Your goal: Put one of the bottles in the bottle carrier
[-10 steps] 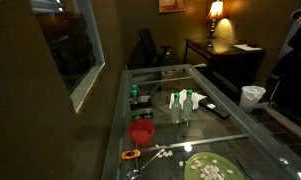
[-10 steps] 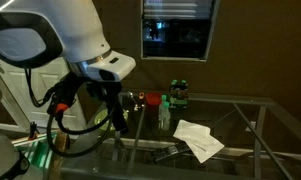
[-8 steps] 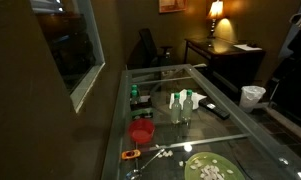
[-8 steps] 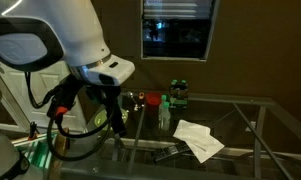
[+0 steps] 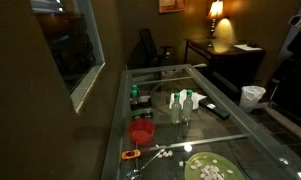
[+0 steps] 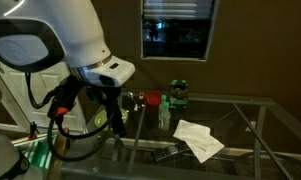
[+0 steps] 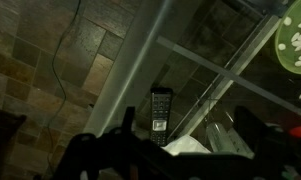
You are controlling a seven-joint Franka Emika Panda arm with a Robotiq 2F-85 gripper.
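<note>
Two pale bottles with green caps (image 5: 180, 106) stand on the glass table near its middle. Both bottles show in an exterior view (image 6: 164, 110). The dark bottle carrier (image 5: 140, 99) sits near the table's window side, with green caps above its rim; it also shows in an exterior view (image 6: 178, 95). My gripper (image 6: 118, 122) hangs below the white arm, above the glass table and apart from the bottles. In the wrist view my gripper (image 7: 186, 132) is open and empty, with two bottles standing dimly beyond it.
A red cup (image 5: 141, 131) stands in front of the carrier. A green plate (image 5: 210, 168) lies at the near end. White paper (image 6: 198, 138) and a black remote (image 7: 161, 110) lie on the glass table (image 5: 160, 75). An orange tool (image 5: 130, 155) is near the cup.
</note>
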